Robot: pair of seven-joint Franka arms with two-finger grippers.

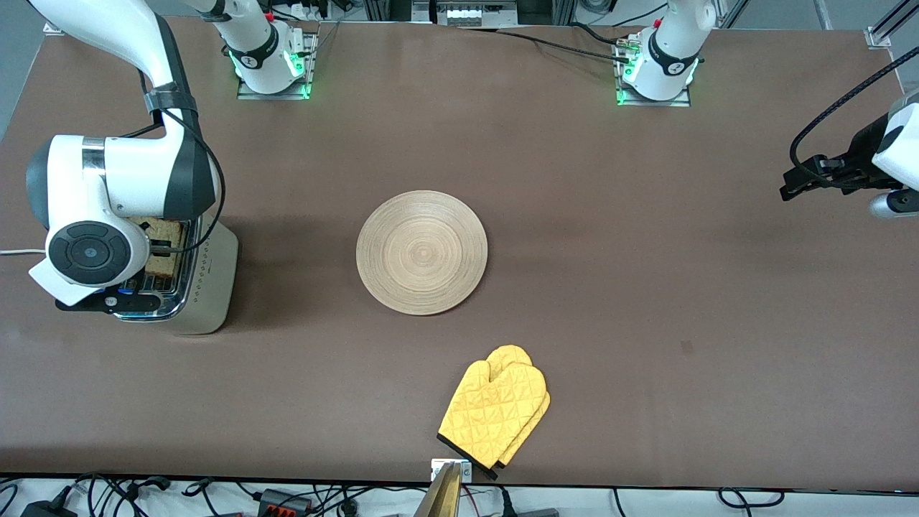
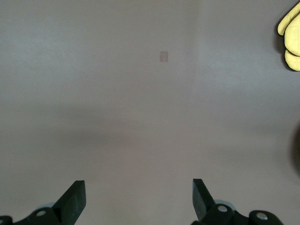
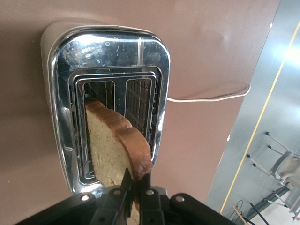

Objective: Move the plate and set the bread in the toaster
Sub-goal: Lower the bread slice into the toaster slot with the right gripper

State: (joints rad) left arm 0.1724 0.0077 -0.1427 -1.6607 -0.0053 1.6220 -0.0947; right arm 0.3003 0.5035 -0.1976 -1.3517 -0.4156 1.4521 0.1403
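The toaster [image 1: 208,287] stands at the right arm's end of the table, chrome top [image 3: 154,56] up. My right gripper [image 3: 137,180] hangs over it, shut on the dark crust of the bread [image 3: 110,145]. The slice leans at a tilt with its lower edge inside one slot; the other slot holds nothing. From the front, the right wrist covers most of the bread [image 1: 162,244]. The round wooden plate [image 1: 421,252] lies bare at the table's middle. My left gripper [image 2: 139,187] waits open over bare table at the left arm's end, its hand [image 1: 815,176] near the frame's edge.
A yellow oven mitt [image 1: 495,413] lies near the table's front edge, nearer to the front camera than the plate; its tip [image 2: 290,40] shows in the left wrist view. The toaster's white cord [image 3: 206,98] trails off the table's end.
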